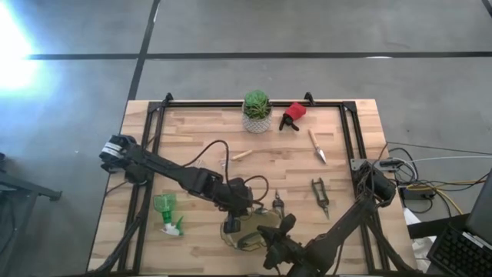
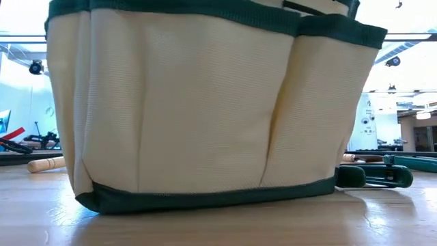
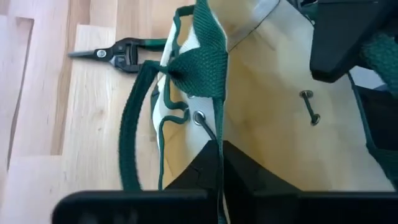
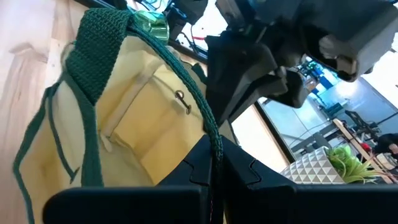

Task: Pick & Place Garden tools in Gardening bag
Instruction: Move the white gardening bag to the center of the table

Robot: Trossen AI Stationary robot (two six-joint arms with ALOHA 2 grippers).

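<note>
The cream gardening bag [image 1: 252,229] with green trim stands on its base [image 2: 205,198] near the table's front edge. My left gripper [image 1: 240,206] is shut on its far-left rim. My right gripper [image 1: 278,235] is shut on its right rim. A green spray bottle [image 1: 167,215] lies left of the bag. One pruner [image 1: 277,203] lies just beyond the bag, and another pruner [image 1: 320,194] lies to the right. The dibber [image 1: 241,155], the trowel [image 1: 317,146] and the red sprayer piece [image 1: 294,115] lie farther back. My left gripper pinches the bag's green rim trim [image 3: 219,127] beside a metal eyelet, with one finger inside the bag and one outside. The fingers come from above and from the table's left. The bag stands upright on the table. My right gripper pinches the green rim trim [image 4: 213,134] on the opposite side of the mouth, with one finger inside and one outside. It comes slanting from the table's right. The rim is drawn up at the fingers, and the bag's base stays on the table.
A potted plant [image 1: 257,111] in a white pot stands at the far middle. A black metal frame [image 1: 231,104] runs along the table's far edge and sides. The bag's green handle loop [image 3: 132,130] hangs outside the rim. Bare wood [image 1: 192,127] lies at the far left.
</note>
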